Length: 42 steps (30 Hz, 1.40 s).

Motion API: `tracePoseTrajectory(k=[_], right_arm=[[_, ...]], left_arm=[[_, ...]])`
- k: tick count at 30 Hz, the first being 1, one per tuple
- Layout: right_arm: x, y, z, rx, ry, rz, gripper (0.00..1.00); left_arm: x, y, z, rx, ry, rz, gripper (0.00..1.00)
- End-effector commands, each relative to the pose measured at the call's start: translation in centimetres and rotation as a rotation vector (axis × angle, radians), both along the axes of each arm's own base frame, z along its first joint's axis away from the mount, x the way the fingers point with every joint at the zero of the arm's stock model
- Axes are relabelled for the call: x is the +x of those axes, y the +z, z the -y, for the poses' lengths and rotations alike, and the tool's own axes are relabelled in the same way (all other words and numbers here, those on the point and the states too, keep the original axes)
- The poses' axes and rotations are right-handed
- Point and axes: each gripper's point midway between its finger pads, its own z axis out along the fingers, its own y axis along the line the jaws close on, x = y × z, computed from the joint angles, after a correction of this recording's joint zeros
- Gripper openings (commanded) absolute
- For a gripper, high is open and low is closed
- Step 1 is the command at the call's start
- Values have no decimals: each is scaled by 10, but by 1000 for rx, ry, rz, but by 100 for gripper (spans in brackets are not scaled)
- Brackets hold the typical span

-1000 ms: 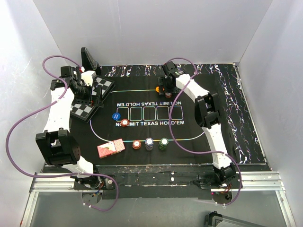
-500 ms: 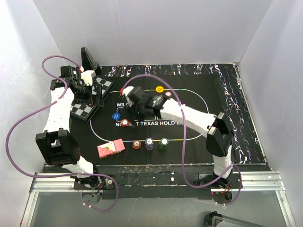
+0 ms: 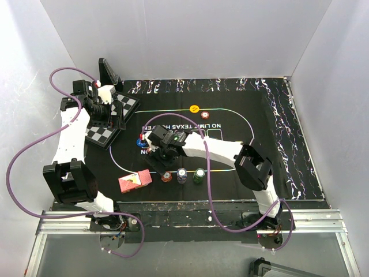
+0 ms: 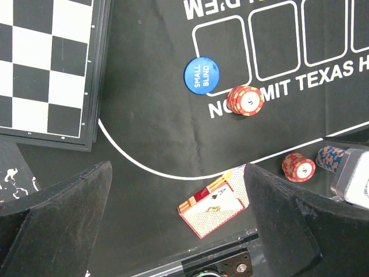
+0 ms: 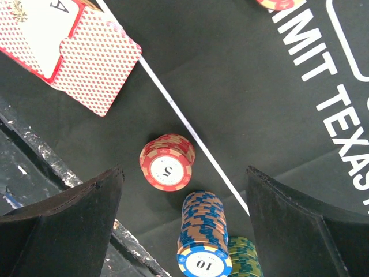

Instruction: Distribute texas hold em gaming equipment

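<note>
Above red chips point(image 5: 167, 162), right tool point(image 5: 184, 172) wide open

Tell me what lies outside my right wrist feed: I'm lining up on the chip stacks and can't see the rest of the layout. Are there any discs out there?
Observer: Yes. A yellow disc sits on the far side of the mat, with a red chip close beside it.
Operator: Is there a blind marker anywhere?
Observer: A blue disc marked SMALL BLIND lies toward the mat's left side, next to a red stack.
Operator: Where is the other arm?
Observer: The left end effector hangs open and empty over by the chessboard, at the mat's left edge.
</note>
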Motion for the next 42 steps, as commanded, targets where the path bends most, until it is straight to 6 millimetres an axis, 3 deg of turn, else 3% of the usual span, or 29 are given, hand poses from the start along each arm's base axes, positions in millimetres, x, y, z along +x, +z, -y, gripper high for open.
tracePoseTrajectory(k=[1,8,20,42], right_arm=[[-13,-9,-9,23,37,-52,92],[-28,-32,-11,-19,71,-67,93],[-28,-54,-5,-73,67,-45,93],[-24,-74,15,-191,74,25,60]], left_arm=[[9,21,-9,38,22,77,100],[13,19,-12,39,33,64,100],[12,24,-11,38,26,80,100],[10,23,-13,34,34,92,100]])
